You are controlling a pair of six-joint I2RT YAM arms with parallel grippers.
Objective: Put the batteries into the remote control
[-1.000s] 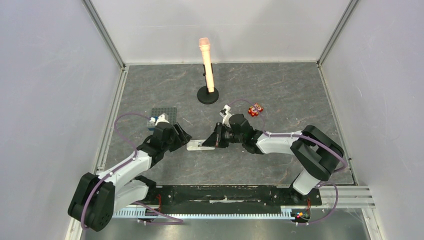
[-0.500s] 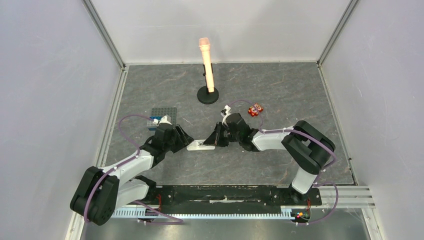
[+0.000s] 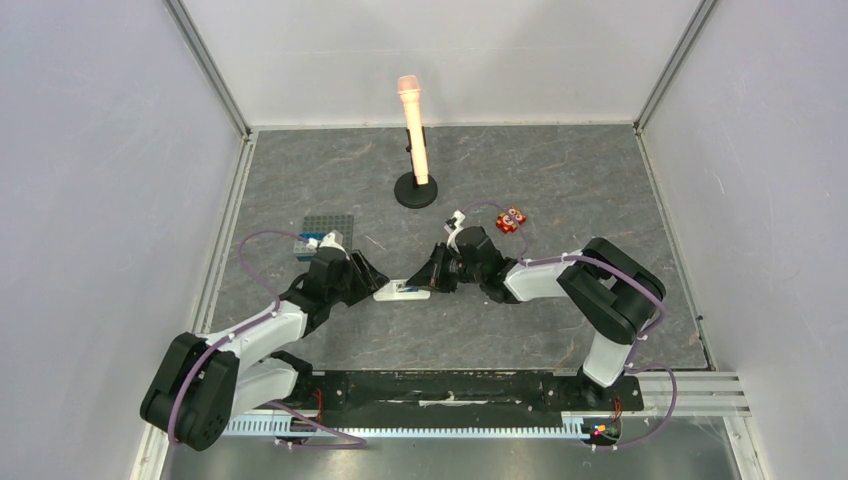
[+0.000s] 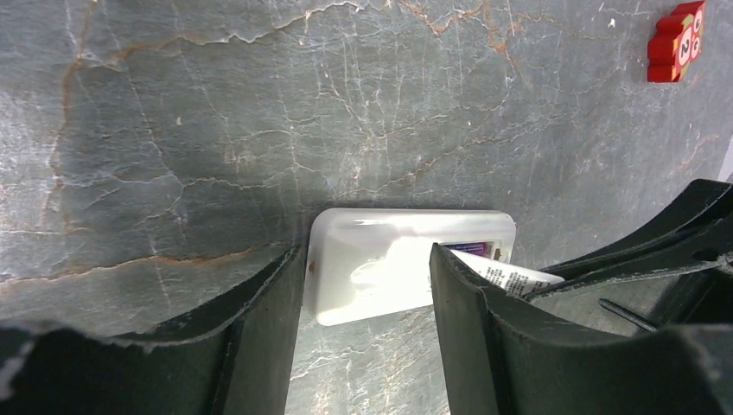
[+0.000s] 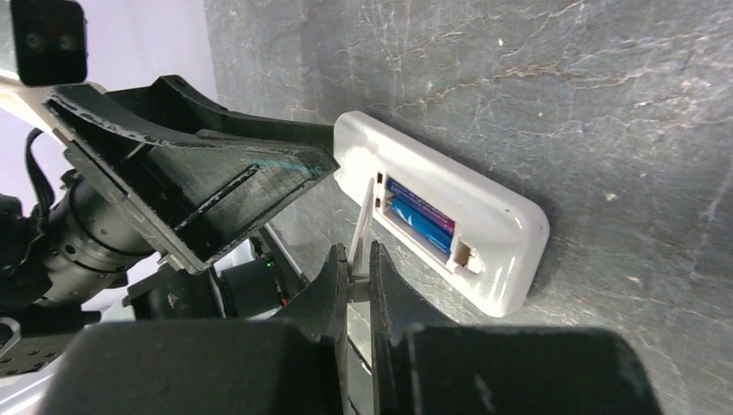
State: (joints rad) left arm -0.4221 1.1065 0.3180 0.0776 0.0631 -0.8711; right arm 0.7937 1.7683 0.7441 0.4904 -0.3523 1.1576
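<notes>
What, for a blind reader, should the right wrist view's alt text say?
A white remote control lies back-up on the grey table, its compartment open with blue batteries inside. The right gripper, jaws shut, pinches the white cover on edge beside it; the left gripper sits at the remote's far end.

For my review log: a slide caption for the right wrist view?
Right gripper pinches the white battery cover beside the remote control's open compartment, batteries seated inside.

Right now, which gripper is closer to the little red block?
Right. The right gripper sits down-left of the red block; the left gripper is farther left, beyond the remote.
</notes>
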